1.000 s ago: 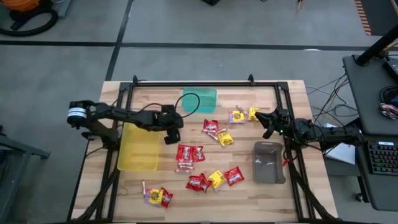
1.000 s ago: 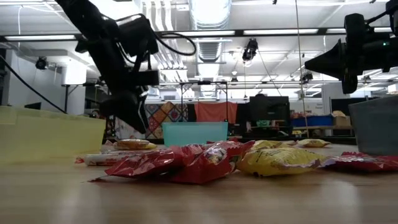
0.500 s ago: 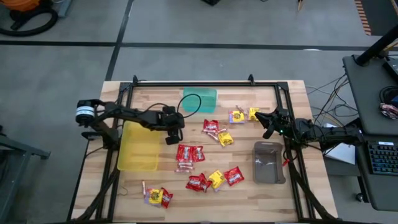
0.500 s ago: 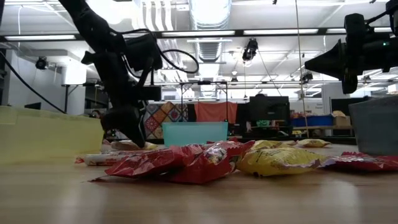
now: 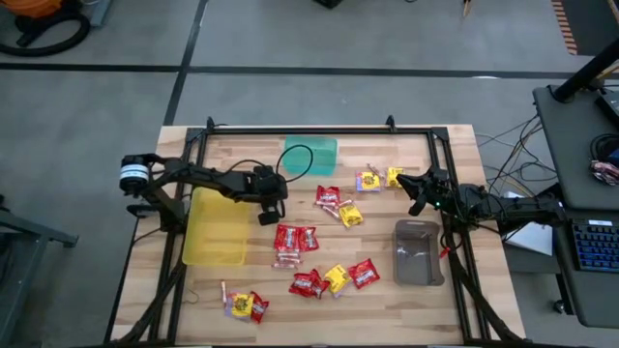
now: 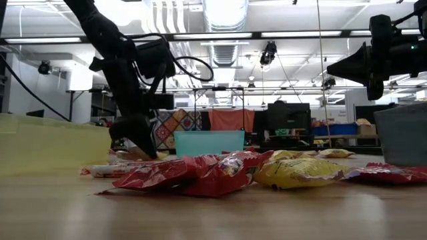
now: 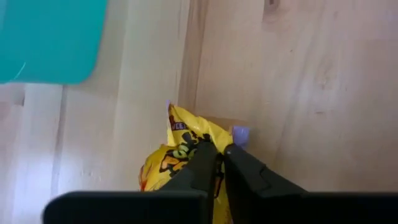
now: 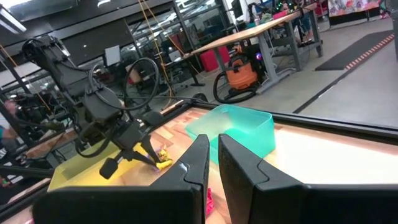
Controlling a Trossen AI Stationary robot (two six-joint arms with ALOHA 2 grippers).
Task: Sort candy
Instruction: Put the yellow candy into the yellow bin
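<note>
My left gripper is low over the table between the yellow tray and the red packets. It is shut on a yellow packet with purple marks, which also shows in the right wrist view. Other red and yellow packets and small twisted rolls lie across the table's middle and near left. My right gripper hovers shut and empty at the far right, beyond the grey tray. My left gripper pinches the yellow packet at its crinkled upper edge between its two fingertips. The fingers come from above, slanting down. The packet hangs just below the fingertips at table height; whether it still rests on the wood, I cannot tell.
A green tray stands at the far middle, and a black cable loops over its left edge. A dark frame runs round the table. Bare wood lies between the green tray and the left gripper.
My left gripper has gone down toward the table, onto the yellow packet beside the yellow tray. My right gripper has kept still.
</note>
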